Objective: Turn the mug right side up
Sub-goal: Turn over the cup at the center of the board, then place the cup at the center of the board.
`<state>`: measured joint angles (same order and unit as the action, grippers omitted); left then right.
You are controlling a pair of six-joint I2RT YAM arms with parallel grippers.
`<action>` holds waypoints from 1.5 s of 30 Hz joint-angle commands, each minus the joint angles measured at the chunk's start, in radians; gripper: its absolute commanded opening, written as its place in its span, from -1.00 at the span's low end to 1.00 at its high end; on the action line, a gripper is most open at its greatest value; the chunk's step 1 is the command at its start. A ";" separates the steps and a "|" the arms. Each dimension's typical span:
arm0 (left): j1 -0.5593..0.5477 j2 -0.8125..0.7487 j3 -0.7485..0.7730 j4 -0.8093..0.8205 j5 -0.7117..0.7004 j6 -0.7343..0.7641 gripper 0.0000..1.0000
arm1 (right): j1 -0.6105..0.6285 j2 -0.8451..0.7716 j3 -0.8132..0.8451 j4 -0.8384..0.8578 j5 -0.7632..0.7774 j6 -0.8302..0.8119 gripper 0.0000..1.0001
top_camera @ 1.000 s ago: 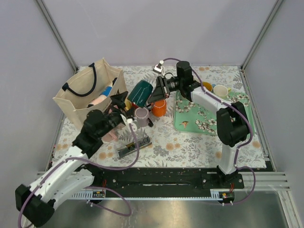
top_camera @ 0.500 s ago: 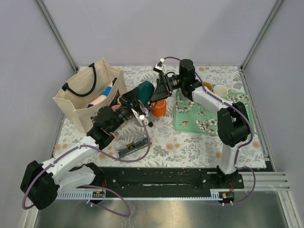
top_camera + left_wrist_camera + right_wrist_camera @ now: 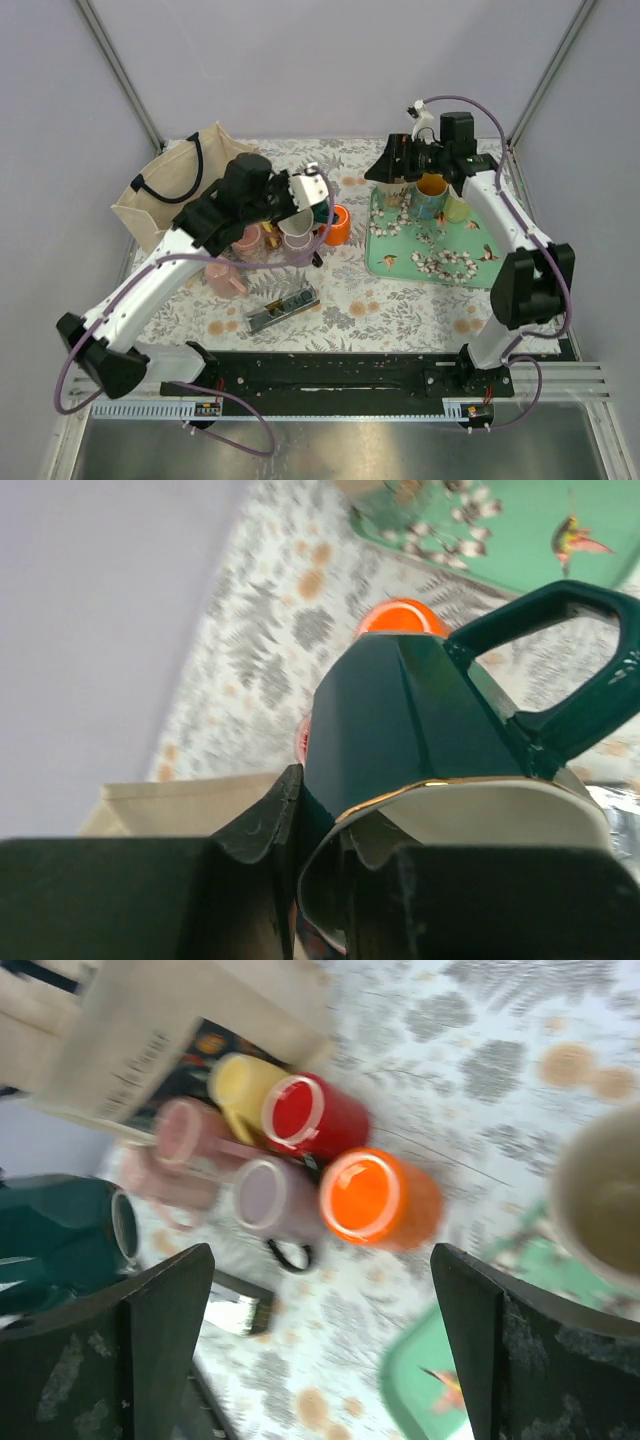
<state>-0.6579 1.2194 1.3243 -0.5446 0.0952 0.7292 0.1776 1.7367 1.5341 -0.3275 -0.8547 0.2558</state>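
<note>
Starting at the far left of the flowered tablecloth (image 3: 400,310), a cloth bag (image 3: 175,200) stands upright. Just right of it the left gripper (image 3: 340,820) is clamped on the rim of the dark green mug (image 3: 400,710), one finger inside the mouth and one outside. It holds the mug in the air above a huddle of cups (image 3: 262,240) and an orange cup (image 3: 338,225). The mug looks to lie roughly on its side, base pointing away from the wrist. Further right, over the far corner of the green tray (image 3: 440,262), the right gripper (image 3: 320,1260) gapes wide with nothing in it. The turning seems half done; next the left wrist should roll the mouth upward, then lower the mug onto cloth beside the cups
</note>
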 commanded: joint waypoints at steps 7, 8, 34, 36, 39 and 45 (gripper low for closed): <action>-0.017 0.464 0.482 -0.621 -0.008 -0.485 -1.00 | 0.030 -0.387 -0.183 -0.240 0.569 -0.412 0.99; -0.017 0.504 0.506 -0.650 -0.006 -0.531 -1.00 | 0.031 -0.408 -0.189 -0.258 0.566 -0.423 0.99; -0.078 0.675 0.302 -0.405 -0.129 -0.807 -1.00 | 0.031 -0.533 -0.273 -0.315 0.548 -0.422 0.99; -0.080 0.674 0.288 -0.384 -0.112 -0.807 -1.00 | 0.030 -0.516 -0.269 -0.311 0.528 -0.411 0.99; -0.078 0.672 0.271 -0.353 -0.100 -0.803 -1.00 | 0.030 -0.506 -0.265 -0.303 0.517 -0.408 0.99; -0.078 0.690 0.265 -0.307 -0.034 -0.798 -1.00 | 0.030 -0.503 -0.295 -0.286 0.497 -0.394 0.99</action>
<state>-0.7387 1.9160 1.5700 -0.9298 0.0048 -0.0578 0.2085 1.2404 1.2324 -0.6487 -0.3115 -0.1596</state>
